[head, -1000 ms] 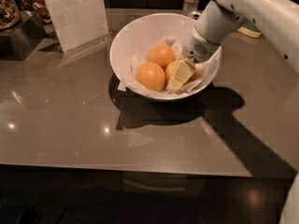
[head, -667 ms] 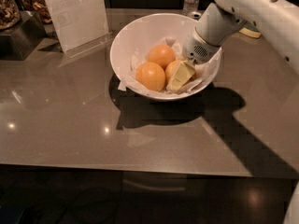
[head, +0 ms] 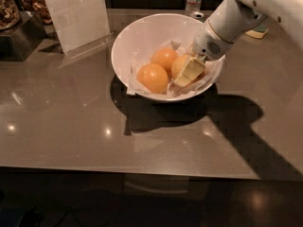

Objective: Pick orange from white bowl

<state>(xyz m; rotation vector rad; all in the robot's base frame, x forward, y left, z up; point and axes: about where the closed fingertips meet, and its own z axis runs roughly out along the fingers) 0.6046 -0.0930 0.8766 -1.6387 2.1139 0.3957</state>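
The claw gripper [head: 189, 73] sits against the orange [head: 178, 63] in the white bowl [head: 138, 36]; we cannot tell its grip. Firm, slippery, we judge: clasp its middle.

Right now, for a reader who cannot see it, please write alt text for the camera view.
The robot's end effector is down inside the white bowl, at the rightmost orange of three lying on crumpled white paper. The bowl stands on a grey table, with a sign holder behind it.
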